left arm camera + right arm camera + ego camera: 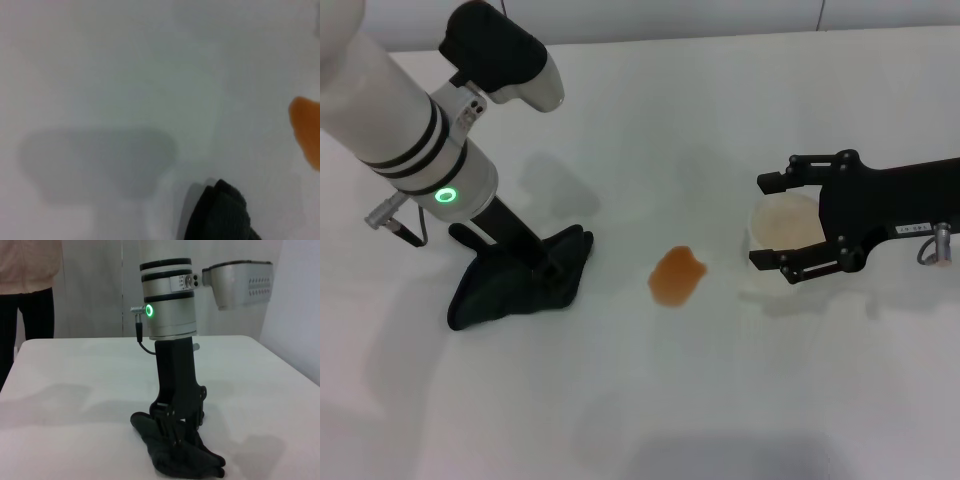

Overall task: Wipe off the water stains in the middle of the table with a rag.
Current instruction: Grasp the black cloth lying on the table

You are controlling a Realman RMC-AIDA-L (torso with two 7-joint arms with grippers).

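Observation:
The orange-brown water stain [677, 276] lies mid-table; it also shows in the left wrist view [306, 128]. The dark rag [505, 288] lies crumpled on the white table [640, 400], left of the stain. My left gripper [538, 262] stands down on the rag's right part, fingers closing on the cloth. The right wrist view shows that gripper [175, 432] closing on the rag [182, 457]. A corner of the rag shows in the left wrist view [222, 215]. My right gripper [775, 223] is open to the right of the stain, its two fingers either side of a white cup.
A white cup [783, 224] stands between my right gripper's fingers, right of the stain. The table's far edge [720, 38] has a grey seam. A person [27, 290] stands beyond the table's far side in the right wrist view.

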